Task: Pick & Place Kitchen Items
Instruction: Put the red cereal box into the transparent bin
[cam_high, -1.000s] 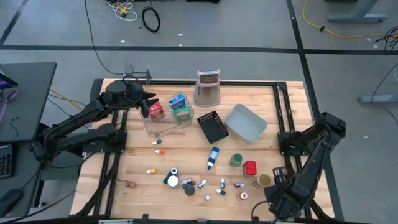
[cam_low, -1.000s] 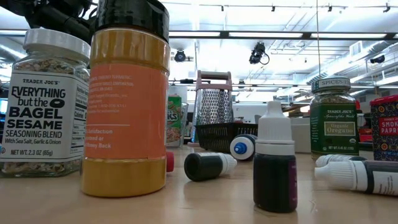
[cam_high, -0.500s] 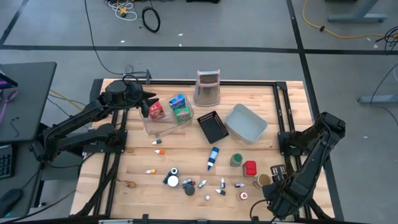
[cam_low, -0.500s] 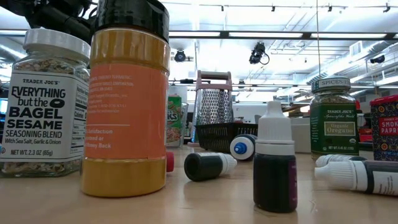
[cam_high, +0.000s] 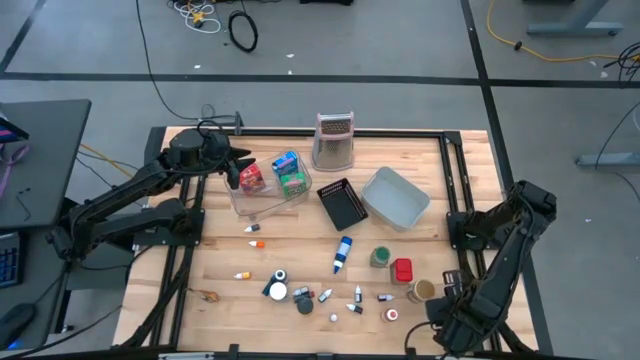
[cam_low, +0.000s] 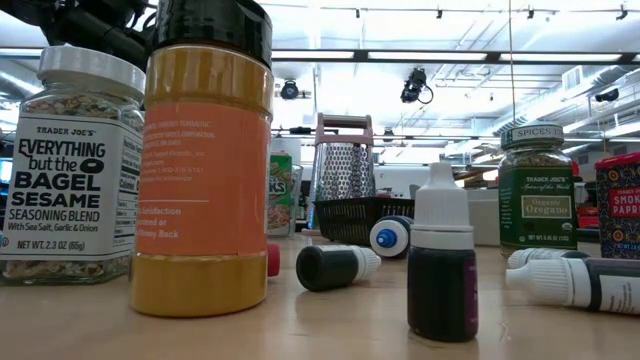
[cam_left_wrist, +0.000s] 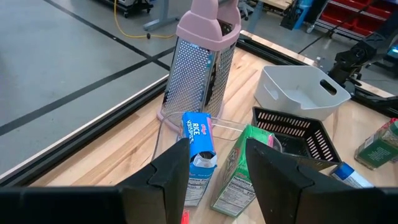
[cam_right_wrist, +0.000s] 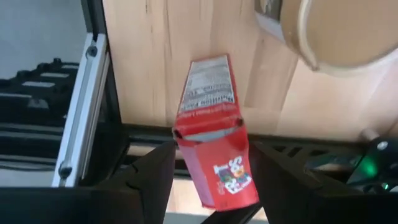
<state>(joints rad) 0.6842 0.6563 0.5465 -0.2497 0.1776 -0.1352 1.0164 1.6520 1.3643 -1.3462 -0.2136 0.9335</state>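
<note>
Red packet (cam_right_wrist: 214, 155), blue-white bottle (cam_high: 343, 253)

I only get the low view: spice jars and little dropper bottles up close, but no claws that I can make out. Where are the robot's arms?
Observer: The left gripper hangs open over a clear tray on the far left part of the table, behind your jars.
Operator: Is anything in that tray?
Observer: A blue rice carton stands in it beside a green carton.
Operator: And the other arm?
Observer: The right gripper is at the table's near right edge, closed on a red carton.
</note>
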